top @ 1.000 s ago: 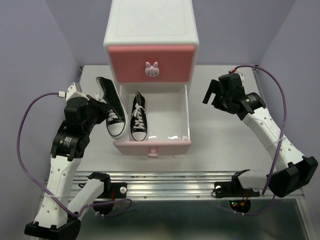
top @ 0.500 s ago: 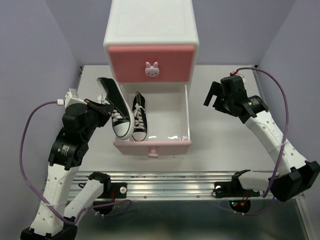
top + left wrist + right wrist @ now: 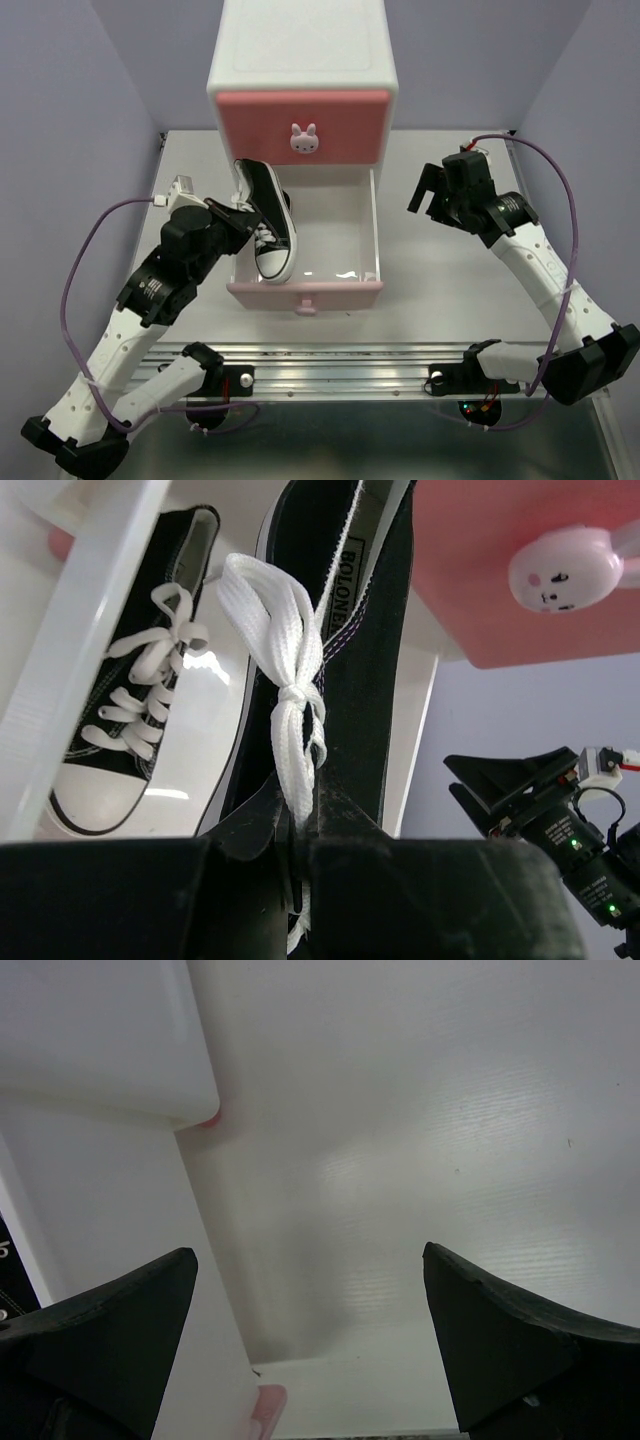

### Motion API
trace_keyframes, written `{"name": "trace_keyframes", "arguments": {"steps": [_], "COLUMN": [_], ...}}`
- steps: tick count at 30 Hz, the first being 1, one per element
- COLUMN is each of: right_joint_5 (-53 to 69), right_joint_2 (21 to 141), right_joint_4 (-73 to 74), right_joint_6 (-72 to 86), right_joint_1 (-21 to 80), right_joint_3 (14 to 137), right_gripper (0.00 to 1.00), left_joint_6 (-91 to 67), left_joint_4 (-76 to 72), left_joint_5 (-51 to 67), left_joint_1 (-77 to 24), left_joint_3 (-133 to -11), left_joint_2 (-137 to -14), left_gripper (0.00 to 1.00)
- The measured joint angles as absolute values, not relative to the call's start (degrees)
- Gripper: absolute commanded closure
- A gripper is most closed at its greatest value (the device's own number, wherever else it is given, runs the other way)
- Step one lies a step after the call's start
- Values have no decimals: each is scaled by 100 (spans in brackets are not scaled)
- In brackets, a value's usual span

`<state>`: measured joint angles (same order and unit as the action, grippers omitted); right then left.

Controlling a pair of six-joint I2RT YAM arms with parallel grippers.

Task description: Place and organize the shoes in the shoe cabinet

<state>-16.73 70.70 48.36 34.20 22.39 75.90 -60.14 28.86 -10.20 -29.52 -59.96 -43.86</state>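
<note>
The left arm leans in from its base, elbow raised, wrist turned toward the white boxy shoe cabinet [image 3: 300, 60]. The left gripper [image 3: 236, 209] is pressed together on a black canvas sneaker with white laces [image 3: 262, 200], pinching it near the laces and holding it tilted over the pulled-out pale pink lower drawer [image 3: 375, 235]. In the left wrist view a second black sneaker with a white toe cap [image 3: 140, 730] lies inside that drawer, just beside the held one. The right arm stretches up the white table's [image 3: 450, 290] right side; the right gripper [image 3: 428, 200] hangs beside the drawer, fingers spread wide, holding nothing.
</note>
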Motion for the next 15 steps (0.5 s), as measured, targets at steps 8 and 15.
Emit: {"name": "trace_keyframes", "arguments": {"steps": [8, 15], "right_joint_5": [-1673, -1671], "right_joint_2": [7002, 7002], "right_joint_4": [4836, 4838], "right_joint_6": [3374, 3286], "right_joint_1": [2239, 2239], "right_joint_3": [7590, 7590], "right_gripper": [0, 0], "left_joint_6": [-6449, -6838], "left_joint_4": [2683, 2552], "left_joint_5": [-1793, -2222], "left_joint_1": [-3983, -4241], "left_joint_3": [-5944, -5739], "left_joint_2": [-4681, -4757], "left_gripper": [100, 100]}}
